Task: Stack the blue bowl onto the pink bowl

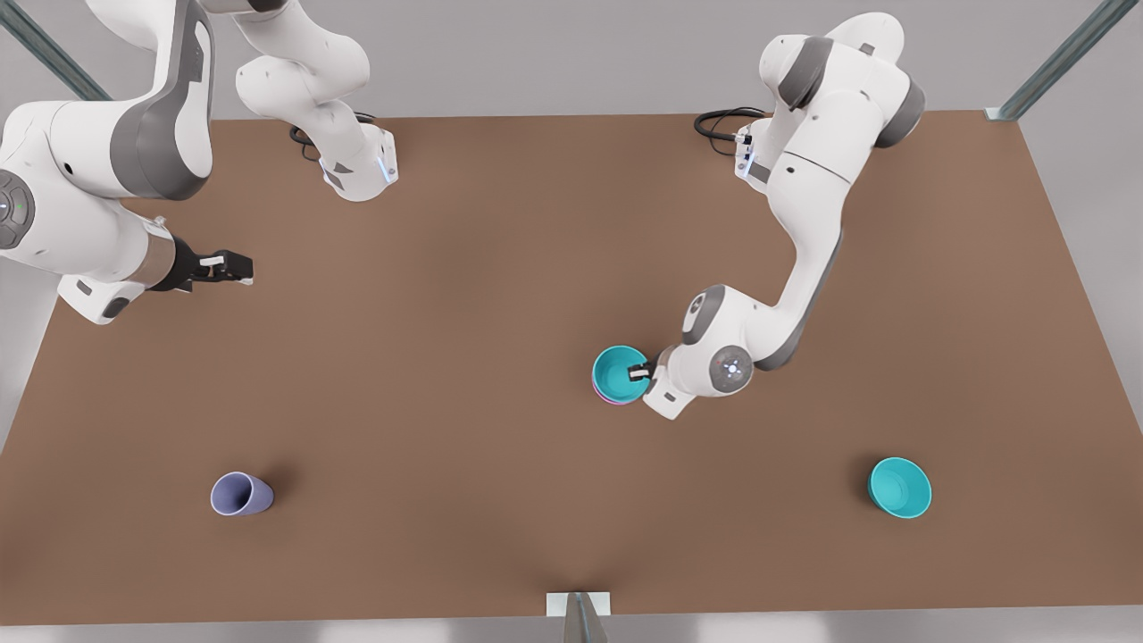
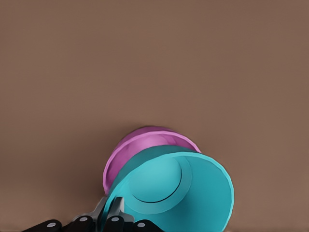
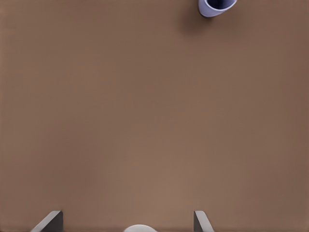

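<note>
Front view, centre-right: the left pincer (image 1: 639,372) grips the blue bowl (image 1: 619,372) by its rim, just above the pink bowl (image 2: 126,154) — lowering comes next. Right pincer (image 1: 239,267) waits upper left, open.

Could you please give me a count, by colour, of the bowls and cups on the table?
Teal bowls: 2, one held by the left gripper above the pink bowl, one alone
Pink bowls: 1
Lavender cups: 1
Total: 4
The right gripper waits, open.
</note>
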`<state>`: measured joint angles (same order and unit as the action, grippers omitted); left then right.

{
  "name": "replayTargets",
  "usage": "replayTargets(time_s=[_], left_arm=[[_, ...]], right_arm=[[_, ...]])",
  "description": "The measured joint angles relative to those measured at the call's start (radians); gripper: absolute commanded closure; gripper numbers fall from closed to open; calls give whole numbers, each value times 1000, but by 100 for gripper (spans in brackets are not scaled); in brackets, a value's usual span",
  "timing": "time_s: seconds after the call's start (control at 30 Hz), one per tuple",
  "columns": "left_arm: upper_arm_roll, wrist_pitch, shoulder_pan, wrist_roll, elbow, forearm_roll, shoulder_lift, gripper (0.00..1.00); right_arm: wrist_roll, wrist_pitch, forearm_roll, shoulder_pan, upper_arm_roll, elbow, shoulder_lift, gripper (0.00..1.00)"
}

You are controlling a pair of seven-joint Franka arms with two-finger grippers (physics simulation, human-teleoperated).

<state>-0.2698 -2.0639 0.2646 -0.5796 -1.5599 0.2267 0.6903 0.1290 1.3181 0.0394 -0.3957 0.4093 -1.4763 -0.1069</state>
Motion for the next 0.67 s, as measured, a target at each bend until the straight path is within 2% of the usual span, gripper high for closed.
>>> replayTargets(time_s=[0.1, 0.13, 0.17, 0.27, 0.33, 0.4, 0.47, 0.5, 0.57, 0.67], left_arm=[[-1, 1, 1, -16, -4, 0, 1, 79], [-1, 1, 0, -21, -5, 0, 1, 69], [-1, 1, -1, -25, -5, 1, 1, 0], [1, 13, -34, -19, 4, 26, -24, 0], [3, 121, -146, -8, 57, -16, -176, 0], [4, 332, -213, 12, 281, -115, -271, 0], [2, 520, -239, 42, 402, -210, -319, 0], [6, 591, -252, 64, 403, -246, -355, 0], [35, 635, -262, 107, 208, -295, -516, 0], [48, 683, -256, 162, 146, -323, -563, 0]], right_arm=[[6, -1, 0, 0, 0, 0, 0, 0], [7, -1, 0, 0, 0, 0, 0, 0], [9, -1, 0, 0, 1, 0, 0, 0], [13, -1, 0, 2, 1, 0, -1, 0], [16, -1, 0, 2, 2, -1, -1, 0], [18, -1, 0, 2, 2, 0, -1, 0], [20, -1, 0, 2, 2, 0, -2, 0], [21, -1, 1, 2, 2, 0, -2, 0], [23, -1, 1, 1, 2, 0, -2, 0], [25, -1, 2, 1, 2, 0, -2, 0]])
